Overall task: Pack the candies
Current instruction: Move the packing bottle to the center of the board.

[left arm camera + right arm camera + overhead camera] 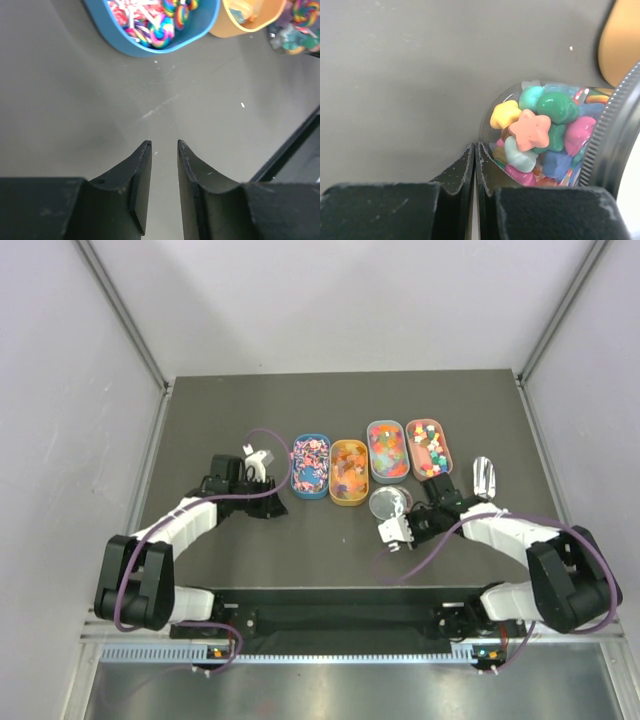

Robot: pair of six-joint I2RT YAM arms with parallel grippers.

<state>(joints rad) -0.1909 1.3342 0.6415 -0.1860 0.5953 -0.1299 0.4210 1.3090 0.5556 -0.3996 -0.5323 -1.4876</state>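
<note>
Dark worktop (330,400): right tool (475,147) is seen pressed together, empty, with the jar (389,503) of candies (532,131) just to its right, probably to nudge it; left tool (164,145) is held slightly spread, empty.

Each arm, the left arm (190,520) and the right arm (505,527), is made of bulky glossy black joint housings linked by smooth white shells, with a thin purple cable (268,430) looping along it and a white camera block (395,533) at the wrist. The left gripper (164,145) and right gripper (475,146) have matte black, tapering fingers (140,172), faintly scuffed
</note>
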